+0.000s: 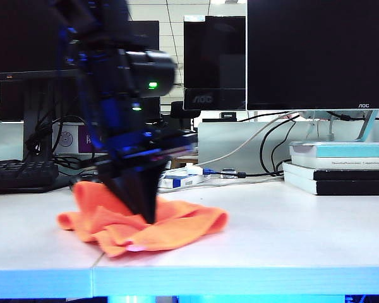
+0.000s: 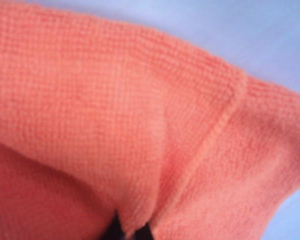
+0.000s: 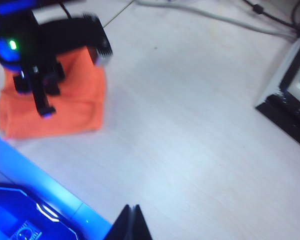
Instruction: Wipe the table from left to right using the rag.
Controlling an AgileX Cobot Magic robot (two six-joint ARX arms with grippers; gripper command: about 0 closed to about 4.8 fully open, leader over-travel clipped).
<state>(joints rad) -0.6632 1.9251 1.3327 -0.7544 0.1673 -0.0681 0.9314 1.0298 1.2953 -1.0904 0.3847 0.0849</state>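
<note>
Exterior view: left gripper (image 1: pixel 143 214) jaws pinch the rag (image 1: pixel 177 222); right wrist view: right gripper (image 3: pixel 132 225) jaws pressed together, empty.

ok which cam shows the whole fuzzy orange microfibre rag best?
Right wrist view: the whole fuzzy orange microfibre rag lies on the white table under the left gripper. Exterior view shows it bunched; left wrist view only close-up weave.
</note>
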